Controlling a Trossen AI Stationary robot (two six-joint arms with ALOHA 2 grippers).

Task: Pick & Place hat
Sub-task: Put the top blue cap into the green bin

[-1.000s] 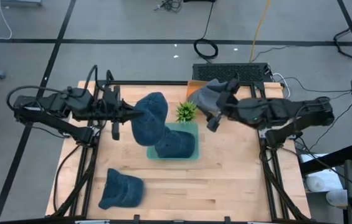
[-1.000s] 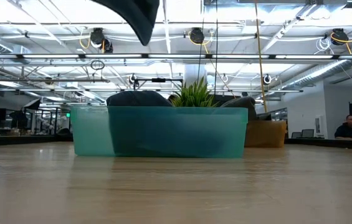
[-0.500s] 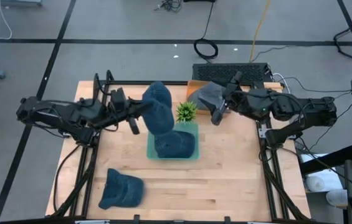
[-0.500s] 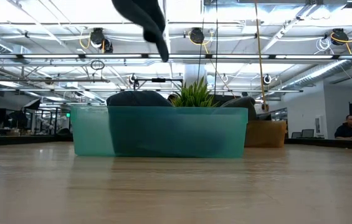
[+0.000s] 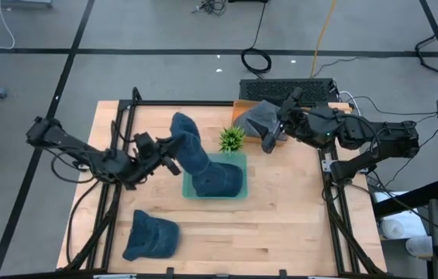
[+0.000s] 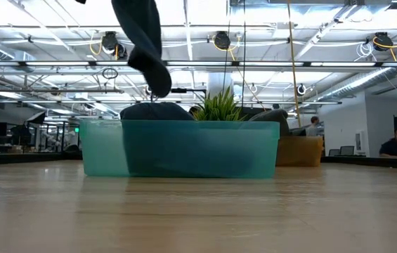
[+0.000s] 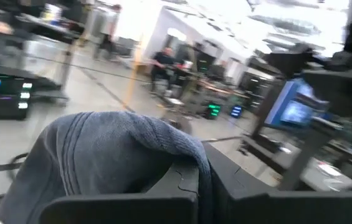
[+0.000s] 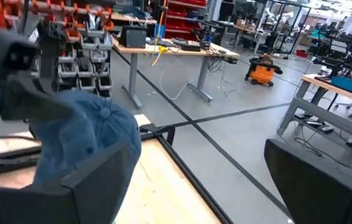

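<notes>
blue hat (image 8: 85,146) | near wooden table edge (image 8: 169,180) | desks (image 8: 169,53) beyond

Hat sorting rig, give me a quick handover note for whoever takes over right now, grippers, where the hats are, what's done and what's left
Left gripper: shut on a blue hat, hanging above the teal bin's left edge, not yet released.
Right gripper: open, beside a grey hat in the orange box at the table's far edge.
Done: one dark blue hat lies in the bin.
Left: drop the held hat in; a third blue hat waits on the near left of the table, and the grey one is already in the orange box.
The small plant stands just behind the bin.
</notes>
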